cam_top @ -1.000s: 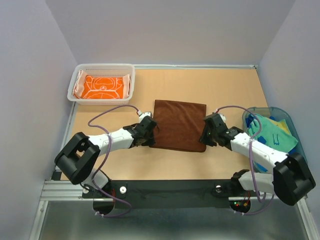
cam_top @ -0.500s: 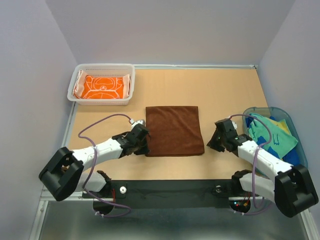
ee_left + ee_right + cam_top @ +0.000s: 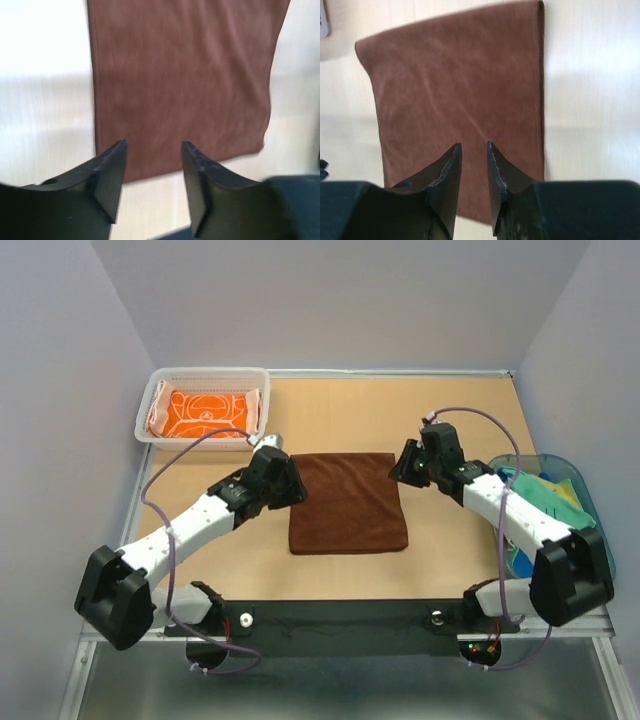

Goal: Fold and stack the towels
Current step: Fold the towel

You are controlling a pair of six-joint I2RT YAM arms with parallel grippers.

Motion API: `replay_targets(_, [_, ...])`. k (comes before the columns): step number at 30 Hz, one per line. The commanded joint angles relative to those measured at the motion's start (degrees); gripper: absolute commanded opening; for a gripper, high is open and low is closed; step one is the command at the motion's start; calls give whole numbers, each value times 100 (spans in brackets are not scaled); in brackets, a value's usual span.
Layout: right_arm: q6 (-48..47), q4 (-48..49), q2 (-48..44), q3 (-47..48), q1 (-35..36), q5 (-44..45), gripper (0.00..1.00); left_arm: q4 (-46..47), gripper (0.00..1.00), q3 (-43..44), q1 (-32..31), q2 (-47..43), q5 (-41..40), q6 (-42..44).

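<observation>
Now hanging open and holding nothing with left gripper (image 3: 152,150) and right gripper (image 3: 474,146), just above the flat brown towel (image 3: 348,505). Showing one orange towel (image 3: 205,412) folded in the basket (image 3: 205,373) beyond the left gripper. Likely leaving more towels (image 3: 555,502) for folding in the tub (image 3: 575,475) beside the right gripper.

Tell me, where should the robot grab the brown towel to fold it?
The brown towel lies flat, so its corners lift easiest. Probably pinch the two far corners from the sides: left gripper on the left one, right gripper on the right; both sit near them.
</observation>
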Motion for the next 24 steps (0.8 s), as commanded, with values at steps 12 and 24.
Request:
replay_targets(12, [-605, 2036, 2943, 1627, -453, -503, 30, 983, 38, 266, 455, 2111, 730, 713])
replay_targets(24, [-499, 2353, 3560, 1171, -989, -547, 29, 1132, 37, -930, 455, 1734, 933, 502])
